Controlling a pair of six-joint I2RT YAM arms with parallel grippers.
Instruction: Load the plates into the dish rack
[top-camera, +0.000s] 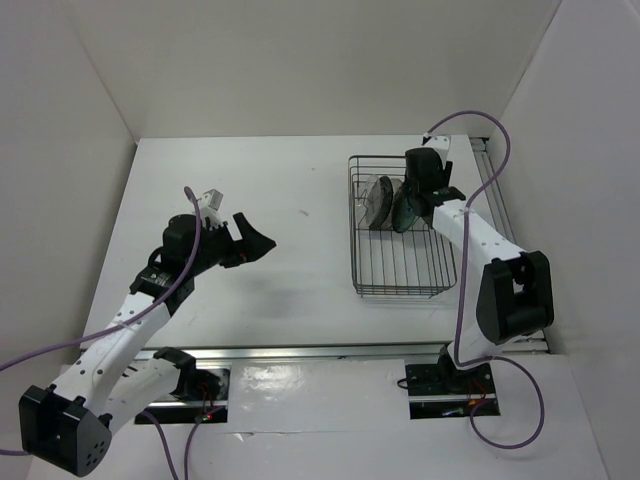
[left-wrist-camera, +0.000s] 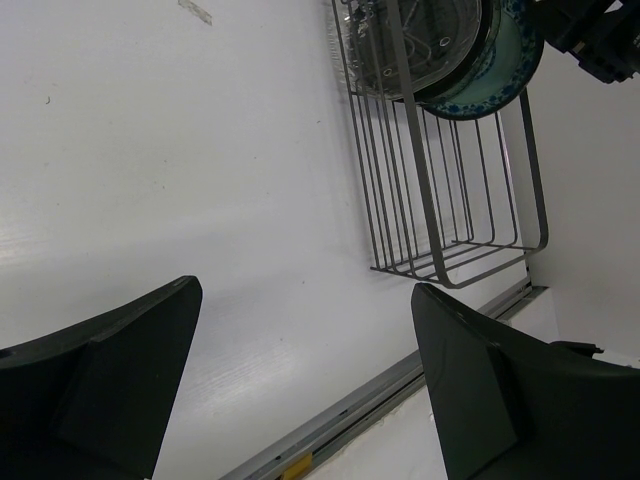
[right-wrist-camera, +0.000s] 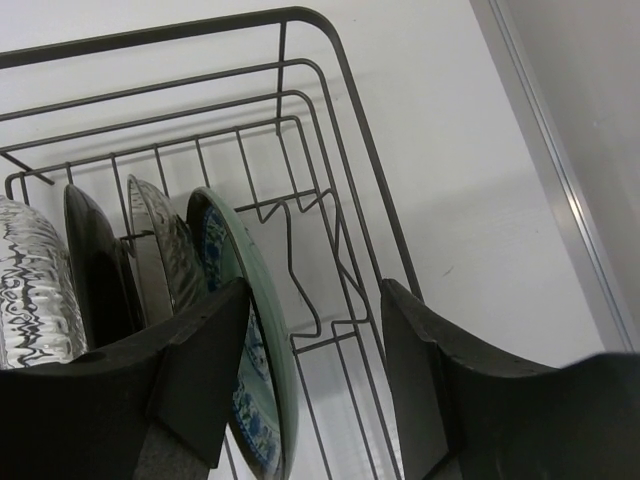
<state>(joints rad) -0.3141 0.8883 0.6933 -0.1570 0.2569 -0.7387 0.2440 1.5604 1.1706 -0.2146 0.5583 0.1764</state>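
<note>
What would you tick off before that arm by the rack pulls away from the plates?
1. All four plates on edge in the rack: ok.
2. Right fingers spread wider than the patterned plate: ok.
3. Patterned plate not touching the finger beside it: cannot tell.
4. Left fingers open and empty: ok.
5. No plate left on the table: ok.
</note>
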